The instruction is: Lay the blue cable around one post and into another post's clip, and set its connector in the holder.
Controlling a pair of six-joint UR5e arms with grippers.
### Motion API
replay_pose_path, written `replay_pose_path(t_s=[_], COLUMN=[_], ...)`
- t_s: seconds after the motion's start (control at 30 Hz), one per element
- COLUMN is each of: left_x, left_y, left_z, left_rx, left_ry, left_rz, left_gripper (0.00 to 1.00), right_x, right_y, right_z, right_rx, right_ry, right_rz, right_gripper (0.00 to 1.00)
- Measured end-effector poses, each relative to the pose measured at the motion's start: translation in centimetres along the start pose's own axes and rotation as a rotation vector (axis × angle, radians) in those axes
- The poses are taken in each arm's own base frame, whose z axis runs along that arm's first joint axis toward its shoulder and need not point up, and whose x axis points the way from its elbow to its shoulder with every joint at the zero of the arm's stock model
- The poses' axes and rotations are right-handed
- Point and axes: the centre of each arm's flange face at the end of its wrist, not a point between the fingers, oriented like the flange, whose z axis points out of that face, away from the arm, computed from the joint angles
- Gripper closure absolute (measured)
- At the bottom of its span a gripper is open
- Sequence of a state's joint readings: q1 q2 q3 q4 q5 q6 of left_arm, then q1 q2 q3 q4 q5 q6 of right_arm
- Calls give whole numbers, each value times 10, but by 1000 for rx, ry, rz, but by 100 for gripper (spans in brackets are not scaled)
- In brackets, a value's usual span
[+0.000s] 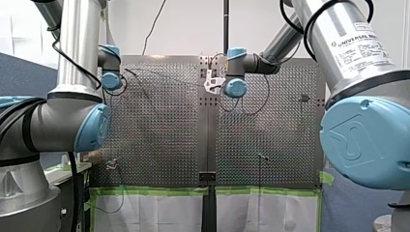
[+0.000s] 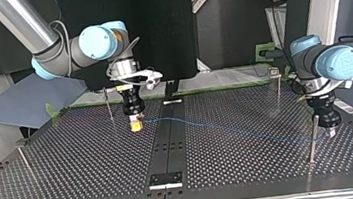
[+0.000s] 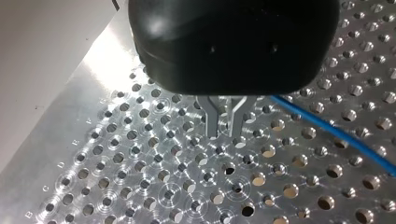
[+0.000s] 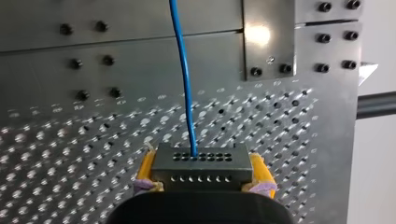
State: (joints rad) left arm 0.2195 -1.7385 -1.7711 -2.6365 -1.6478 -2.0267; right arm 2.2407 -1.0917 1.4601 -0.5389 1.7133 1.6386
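In the top view the blue cable (image 2: pixel 228 130) stretches in a loose curve just above the perforated table (image 2: pixel 86 165). At its left end my right gripper (image 2: pixel 136 125), with yellow pads, is shut on the black connector (image 4: pixel 201 168); the blue cable (image 4: pixel 184 79) leaves one of the connector's holes. At the right end my left gripper (image 2: pixel 330 131) hangs beside a thin post (image 2: pixel 313 139). Its metal fingers (image 3: pixel 212 122) stand almost together, and the blue cable (image 3: pixel 336 133) emerges from behind the gripper body beside them, seemingly held there.
More thin posts stand at the far left (image 2: pixel 108 104), far right (image 2: pixel 277 88) and near left (image 2: pixel 25 162) in the top view. A black strip (image 2: pixel 169 140) runs down the table's middle, with a small block (image 2: pixel 164 179) at its near end and a small fitting (image 2: pixel 172 100) at its far end.
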Motion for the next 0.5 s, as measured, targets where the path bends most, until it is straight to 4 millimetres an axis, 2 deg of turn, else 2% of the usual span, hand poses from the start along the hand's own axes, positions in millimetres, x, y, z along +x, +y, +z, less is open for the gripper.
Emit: replay_pose_path(t_s=[0.5], left_x=[1], left_y=[-1], left_z=[-1], left_rx=[2], left_ry=[9], left_rz=[-9], left_gripper=[85], right_x=[-44], right_y=[21], right_z=[-31], right_rx=[-107], right_ry=[6], right_rz=[18], right_gripper=[100])
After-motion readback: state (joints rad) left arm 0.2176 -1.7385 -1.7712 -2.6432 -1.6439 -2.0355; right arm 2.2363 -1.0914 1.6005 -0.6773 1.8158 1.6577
